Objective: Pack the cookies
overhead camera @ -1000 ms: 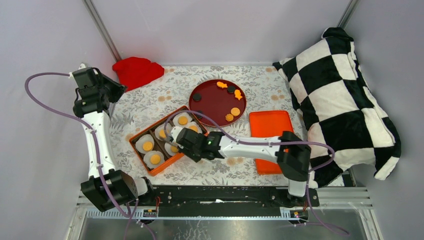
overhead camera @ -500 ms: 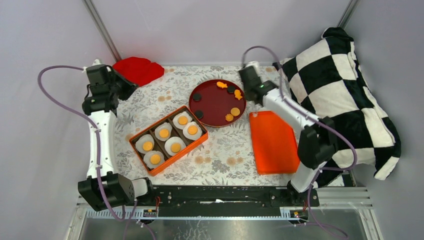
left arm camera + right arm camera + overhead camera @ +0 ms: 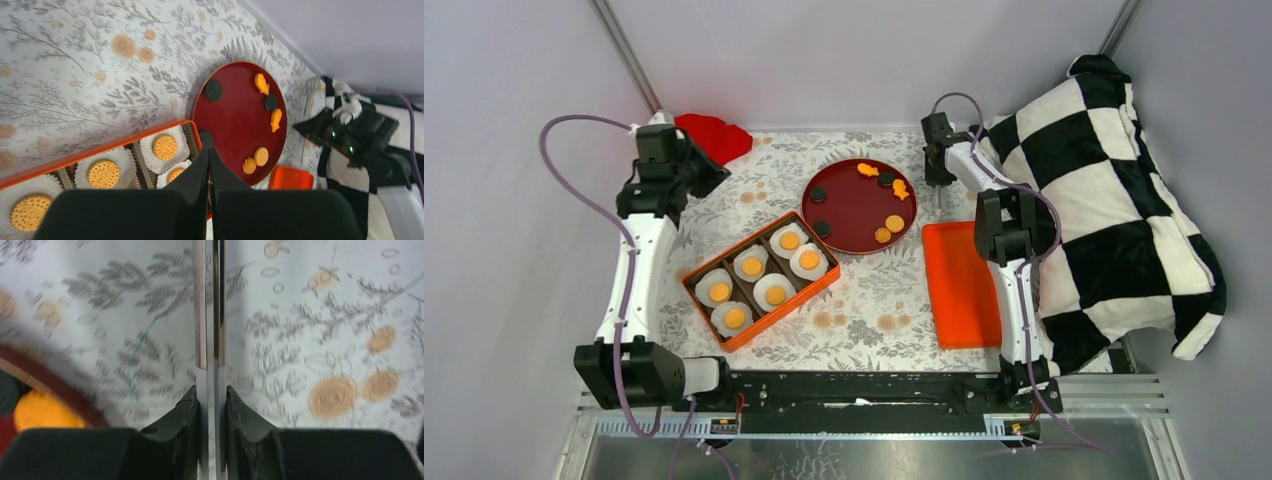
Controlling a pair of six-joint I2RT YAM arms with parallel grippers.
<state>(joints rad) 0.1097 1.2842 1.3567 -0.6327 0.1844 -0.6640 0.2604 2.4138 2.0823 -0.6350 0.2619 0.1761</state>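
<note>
Nearest the arm bases, on the flowered tabletop (image 3: 874,310), an orange box (image 3: 784,312) is sitting at an angle, left of centre. Six white paper liners (image 3: 707,283) are filling it, and one round orange cookie is lying on each, so six cookies (image 3: 735,318) are resting in the box. To the right, one flat orange lid (image 3: 962,290) is lying on the tabletop, well apart from the box.

Just beyond the box, one dark red plate (image 3: 854,210) is sitting near its far corner. One more round orange cookie and one scalloped orange piece are lying side by side at the plate's near right edge. Two fish-shaped orange pieces (image 3: 867,170) and three dark discs (image 3: 819,194) are lying on the plate too.

Farther back on the left, the left end effector (image 3: 209,150) is hanging above the tabletop with its fingers pressed together and nothing between them. Its camera is looking down on the box and the plate.

Farther back on the right, just past the plate's right rim, the right end effector (image 3: 211,390) is clamping a thin metal tool (image 3: 210,315) made of two flat strips lying side by side. The tool is pointing out over the bare tabletop.

At the far left edge, one red cloth (image 3: 709,138) is lying bunched. Along the right side, one black-and-white checked pillow (image 3: 1104,190) is leaning beside the tabletop.
</note>
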